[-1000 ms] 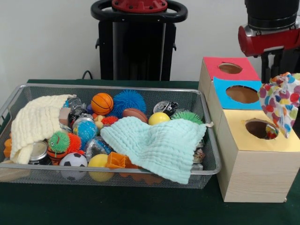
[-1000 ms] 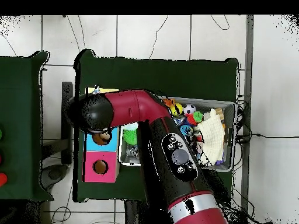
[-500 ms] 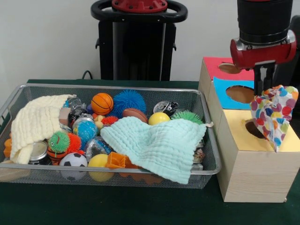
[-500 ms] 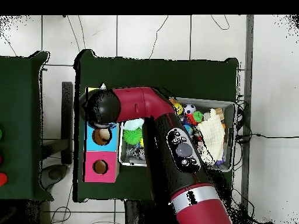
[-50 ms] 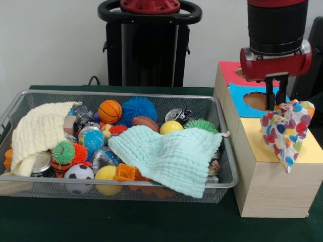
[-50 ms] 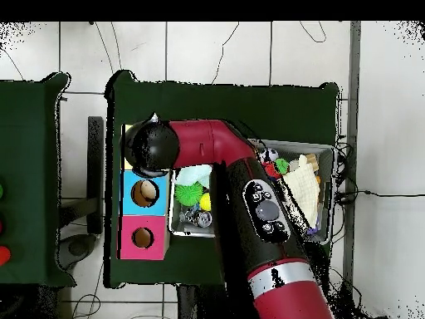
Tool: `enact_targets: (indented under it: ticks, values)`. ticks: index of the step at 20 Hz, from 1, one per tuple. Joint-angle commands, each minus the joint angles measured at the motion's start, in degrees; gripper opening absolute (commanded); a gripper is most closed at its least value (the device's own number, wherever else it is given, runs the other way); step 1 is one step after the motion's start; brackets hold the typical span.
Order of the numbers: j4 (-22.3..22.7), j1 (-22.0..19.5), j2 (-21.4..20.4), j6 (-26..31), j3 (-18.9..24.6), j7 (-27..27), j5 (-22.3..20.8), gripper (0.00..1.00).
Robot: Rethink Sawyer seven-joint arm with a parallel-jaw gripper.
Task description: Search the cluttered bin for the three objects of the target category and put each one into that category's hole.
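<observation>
My gripper (image 5: 276, 104) is shut on a white cloth with coloured dots (image 5: 285, 132). The cloth hangs over the yellow-topped box (image 5: 251, 147), the nearest of three, and hides that box's hole. Behind it stand the blue-topped box (image 5: 241, 97) and the red-topped box (image 5: 233, 70), each with a round hole. In the overhead view the arm's black wrist (image 6: 151, 148) covers the gripper and the yellow box; the blue box (image 6: 133, 193) and pink box (image 6: 131, 238) show beside the wire bin (image 6: 325, 151).
The wire bin (image 5: 116, 94) left of the boxes holds a mint cloth (image 5: 169, 156), a cream cloth (image 5: 38, 132), a small basketball (image 5: 109, 111), a blue spiky ball (image 5: 139, 107), a soccer ball (image 5: 78, 173), cans and several other toys.
The arm has carried the dotted cloth leftwards and a little lower in the front view, from beside the yellow box's hole to over it. The bin's contents have not moved.
</observation>
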Motion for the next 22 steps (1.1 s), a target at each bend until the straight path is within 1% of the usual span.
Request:
enact_targets:
  ticks: [1, 3, 7, 9, 14, 18, 22]
  values:
    - [-3.0, 0.27, 2.03, 2.34, -3.33, -1.77, -6.19, 0.0]
    - [-1.95, 0.33, 1.92, 2.97, -3.17, -2.36, -6.78, 0.0]
    - [3.14, 0.74, 0.35, 1.41, -2.27, -0.15, -6.0, 0.0]
    - [3.81, 1.24, 0.38, 0.84, -2.16, 0.82, -6.14, 0.0]
    - [4.38, 2.16, 2.42, -1.55, -1.68, 1.87, -6.34, 0.0]
    - [6.65, 2.48, 1.84, -3.19, -1.86, 3.01, -6.03, 0.0]
    - [6.82, 2.73, 2.54, -5.28, -2.46, 3.99, -6.44, 0.0]
